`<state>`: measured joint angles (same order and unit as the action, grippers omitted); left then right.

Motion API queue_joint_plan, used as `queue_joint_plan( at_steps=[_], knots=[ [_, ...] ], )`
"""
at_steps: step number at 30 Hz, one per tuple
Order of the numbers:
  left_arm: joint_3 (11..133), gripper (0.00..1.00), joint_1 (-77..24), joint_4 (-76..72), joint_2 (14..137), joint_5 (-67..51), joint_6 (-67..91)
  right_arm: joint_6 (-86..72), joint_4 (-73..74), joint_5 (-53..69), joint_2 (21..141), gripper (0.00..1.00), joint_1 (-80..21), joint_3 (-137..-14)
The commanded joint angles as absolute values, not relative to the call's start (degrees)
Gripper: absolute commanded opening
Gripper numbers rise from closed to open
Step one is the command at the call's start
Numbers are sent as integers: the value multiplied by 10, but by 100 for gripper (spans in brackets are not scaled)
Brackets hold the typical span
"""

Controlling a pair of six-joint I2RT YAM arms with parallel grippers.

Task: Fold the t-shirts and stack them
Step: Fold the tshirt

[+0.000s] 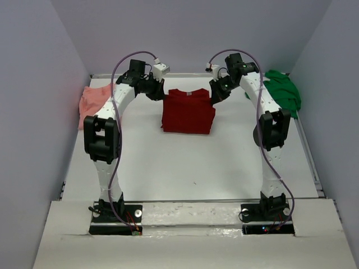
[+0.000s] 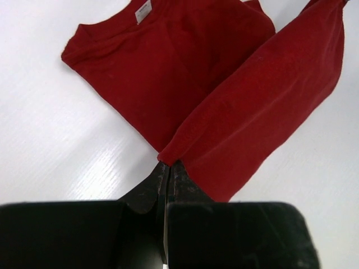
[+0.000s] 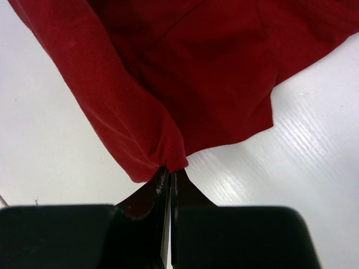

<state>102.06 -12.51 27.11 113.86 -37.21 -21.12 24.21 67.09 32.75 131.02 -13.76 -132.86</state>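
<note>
Between the left fingers point(image 2: 147, 193), pressed shut, sits a pinch of the dark red shirt point(image 2: 168, 73); the right fingers point(image 3: 147, 196) are closed on another pinch. From one to the other a band of cloth hangs lifted, while the rest lies flat on the tabletop point(image 1: 190, 162) just beyond them. I judge this a fold under way: both pinches should travel level, the band stretched, and open only when edge meets edge. Well outside the left fingers lies the salmon-pink shirt point(image 1: 95, 96), outside the right the green shirt point(image 1: 283, 92).
</note>
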Motion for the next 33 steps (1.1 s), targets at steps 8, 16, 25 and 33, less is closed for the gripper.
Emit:
queue_joint_plan(
  at_steps=[8, 16, 25, 33],
  knots=[
    [1084, 0, -145, 209, 1178, -311, -178, 245, 554, 293, 1333, 0, -128, -1354],
    [1096, 0, -162, 200, 1211, -281, -189, 256, 509, 276, 1377, 0, -128, -1367],
    [1094, 0, -168, 146, 1243, -206, -164, 274, 476, 252, 1412, 0, -128, -1372],
    [1109, 0, -176, 122, 1269, -142, -152, 284, 456, 231, 1420, 0, -128, -1363]
  ],
)
